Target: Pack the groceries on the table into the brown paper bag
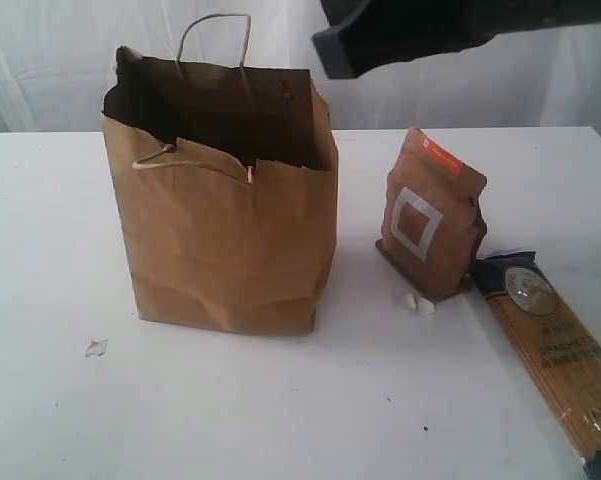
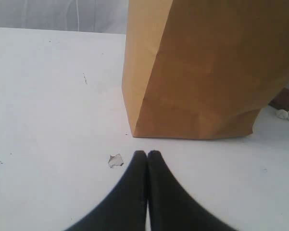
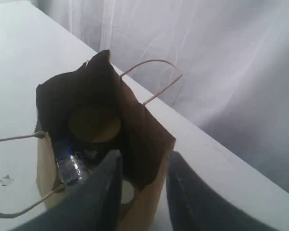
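White tabletop [image 1: 280, 420] fills my exterior view, scuffed and with a few dark specks. Brown paper bag [image 1: 225, 240] stands upright a little toward 9 o'clock of centre, mouth open, rim torn and jagged, one cord handle standing up at the back and the other flopped over the front rim. Spaghetti pack [image 1: 555, 350] lies flat at about 4 o'clock, running off the lower edge of the frame. Its dark end is just beside the foot of the pouch; cannot tell whether they touch. Brown pouch with white square [image 1: 430, 215] stands upright at 3 o'clock of the bag, clear of it. Right jaws hang over the bag's mouth, parted some way, nothing between them. Left jaws are pressed together, empty, well above the tabletop, with the tips short of the bag. Down inside the bag I see the jar's gold lid [image 3: 94, 122], with something shiny and bluish beside it that I cannot identify. Torn scrap [image 1: 96, 348] lies at 7 o'clock of the bag. Small white crumbs [image 1: 417, 303] lie at 6 o'clock of the pouch.
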`<state>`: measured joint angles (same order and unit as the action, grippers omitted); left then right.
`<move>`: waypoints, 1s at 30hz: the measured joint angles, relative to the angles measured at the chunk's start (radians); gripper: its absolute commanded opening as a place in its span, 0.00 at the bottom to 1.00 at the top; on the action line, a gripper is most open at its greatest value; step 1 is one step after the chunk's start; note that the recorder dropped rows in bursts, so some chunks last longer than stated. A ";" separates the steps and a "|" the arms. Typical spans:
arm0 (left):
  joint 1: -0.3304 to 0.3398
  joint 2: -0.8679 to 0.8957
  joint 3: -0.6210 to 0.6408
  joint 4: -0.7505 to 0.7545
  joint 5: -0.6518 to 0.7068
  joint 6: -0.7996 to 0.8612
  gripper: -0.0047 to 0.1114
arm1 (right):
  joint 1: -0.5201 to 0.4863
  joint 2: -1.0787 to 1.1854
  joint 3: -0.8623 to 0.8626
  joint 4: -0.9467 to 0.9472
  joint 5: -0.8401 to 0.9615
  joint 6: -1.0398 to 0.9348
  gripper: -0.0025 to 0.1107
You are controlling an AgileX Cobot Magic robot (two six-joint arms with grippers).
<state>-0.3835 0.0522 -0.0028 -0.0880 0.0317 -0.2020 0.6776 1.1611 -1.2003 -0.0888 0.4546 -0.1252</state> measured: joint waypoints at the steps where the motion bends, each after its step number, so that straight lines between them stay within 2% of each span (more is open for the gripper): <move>1: 0.000 0.000 0.000 0.000 0.000 0.000 0.04 | 0.000 -0.016 0.000 -0.018 0.008 0.017 0.29; 7: 0.000 0.000 0.000 0.000 0.000 0.000 0.04 | 0.000 -0.098 0.000 -0.198 0.091 0.149 0.29; 17: 0.000 0.000 0.000 0.000 0.000 0.000 0.04 | 0.000 -0.135 0.016 -0.379 0.389 0.304 0.29; 30: 0.000 0.000 0.000 0.000 0.000 0.000 0.04 | 0.000 -0.135 0.229 -0.357 0.540 0.460 0.29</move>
<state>-0.3835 0.0522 -0.0028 -0.0880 0.0317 -0.2020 0.6776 1.0265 -0.9714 -0.4460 0.9946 0.3350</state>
